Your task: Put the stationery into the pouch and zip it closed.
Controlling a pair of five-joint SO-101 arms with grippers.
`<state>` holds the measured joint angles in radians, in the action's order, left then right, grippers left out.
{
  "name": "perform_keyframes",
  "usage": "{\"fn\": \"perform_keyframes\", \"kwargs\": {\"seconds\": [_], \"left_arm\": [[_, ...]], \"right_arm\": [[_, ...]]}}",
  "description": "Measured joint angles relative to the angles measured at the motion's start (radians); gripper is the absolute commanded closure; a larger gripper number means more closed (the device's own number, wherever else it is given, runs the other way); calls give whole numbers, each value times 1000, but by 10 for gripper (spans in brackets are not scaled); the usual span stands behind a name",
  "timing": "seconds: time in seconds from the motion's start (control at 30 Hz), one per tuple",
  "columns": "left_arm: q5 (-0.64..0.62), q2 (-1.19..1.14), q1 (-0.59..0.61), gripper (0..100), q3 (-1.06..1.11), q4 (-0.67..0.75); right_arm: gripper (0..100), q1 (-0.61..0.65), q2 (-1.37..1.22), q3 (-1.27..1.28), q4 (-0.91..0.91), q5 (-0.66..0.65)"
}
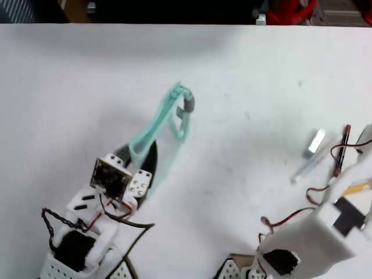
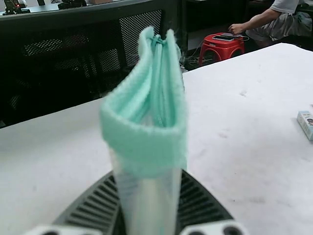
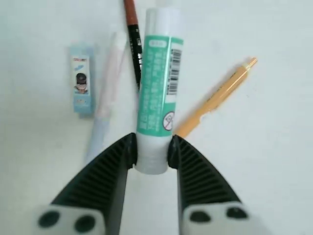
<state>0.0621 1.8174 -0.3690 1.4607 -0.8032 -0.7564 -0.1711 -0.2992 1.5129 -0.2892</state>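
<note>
The mint-green pouch (image 1: pixel 165 125) with a clear body stands on edge at the table's middle. My left gripper (image 1: pixel 145 165) is shut on its near end; in the left wrist view the pouch (image 2: pixel 146 127) rises between the black jaws of the gripper (image 2: pixel 149 178). A grey zip pull (image 1: pixel 189 104) sits at the far end. My right gripper (image 3: pixel 152 144) is shut on the base of a white glue stick (image 3: pixel 156 83) with a green label. Around it lie an eraser (image 3: pixel 82 81), a pale pen (image 3: pixel 105 107), a brown pen (image 3: pixel 133 39) and an orange pen (image 3: pixel 215 100).
In the high view the eraser (image 1: pixel 314 141), pale pen (image 1: pixel 308 167) and brown pen (image 1: pixel 344 148) lie at the right edge beside the right arm (image 1: pixel 325 232). The white table (image 1: pixel 244 75) stretches wide between pouch and stationery. A red stool (image 2: pixel 222 44) stands beyond the table.
</note>
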Motion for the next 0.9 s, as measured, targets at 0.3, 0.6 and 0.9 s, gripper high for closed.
{"fn": "perform_keyframes", "kwargs": {"seconds": [0.3, 0.6, 0.9], "left_arm": [[0, 0, 0, 922, 0, 0], [-35, 0, 12, 823, 11, -11], [-48, 0, 12, 817, 12, -52]], "right_arm": [[981, 275, 425, 0, 196, -21], [981, 896, 732, -40, 203, 157], [981, 1277, 681, -161, 117, 213]]}}
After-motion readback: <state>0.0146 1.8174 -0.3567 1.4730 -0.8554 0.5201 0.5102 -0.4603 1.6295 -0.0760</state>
